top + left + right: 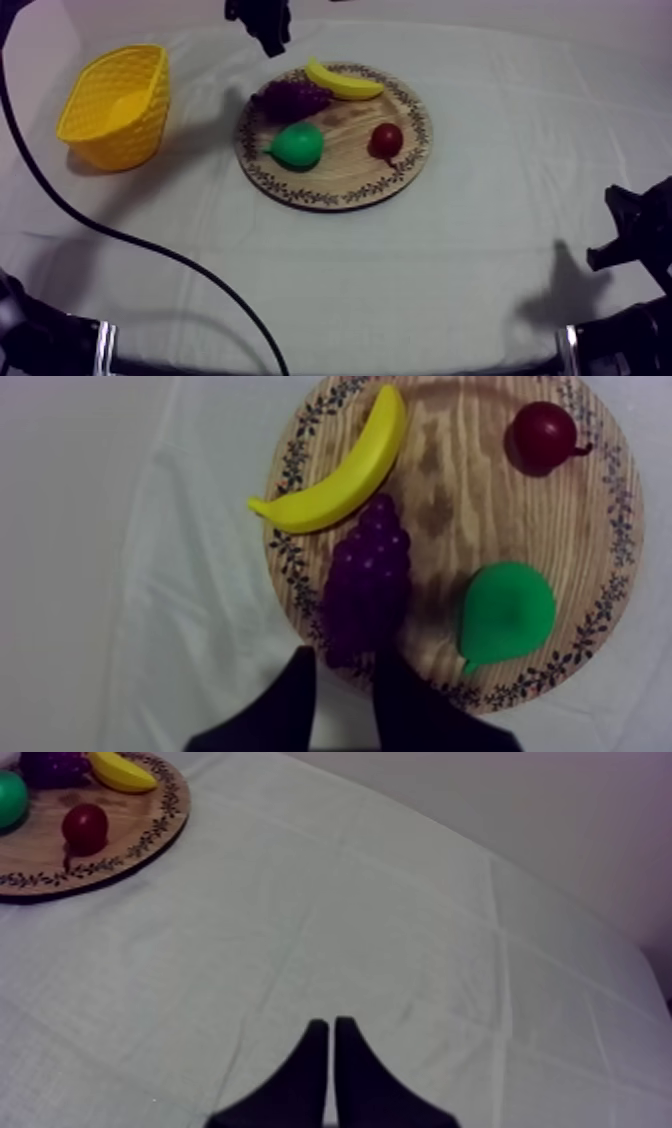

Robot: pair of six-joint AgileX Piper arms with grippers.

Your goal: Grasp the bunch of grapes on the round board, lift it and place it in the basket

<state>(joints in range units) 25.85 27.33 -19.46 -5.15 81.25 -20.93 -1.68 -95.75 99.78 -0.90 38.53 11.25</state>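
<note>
Purple bunch of grapes [290,98] [367,581] lies on the round wooden board with patterned rim [345,170] [450,486], at 10 o'clock of the board in the top view, close to the rim.

Around it, top view:
- curved yellow toy banana [343,82] [335,466] at 1 o'clock of the grapes. In the left wrist view it touches the narrow end of the bunch.
- green toy pear [298,146] [505,616] at 6 o'clock, just beside the bunch, a sliver of wood between them.
- small red fruit [387,140] [543,436] at 3 o'clock, well apart.

Yellow lattice basket [115,105] stands upright at 9 o'clock of the board, apart from it, with grey-white cloth [200,230] between.

Our left gripper [270,42] [345,661] hangs at 11 o'clock of the grapes, over the far rim. It is released: its black fingers [290,711] are spread, with the tips well above the level of the bunch and not closed on it. Banana and pear flank the bunch.

Our right gripper [635,230] [330,1024] sits at 4 o'clock, well away from the board [130,812]. It is clenched on nothing over bare cloth.
</note>
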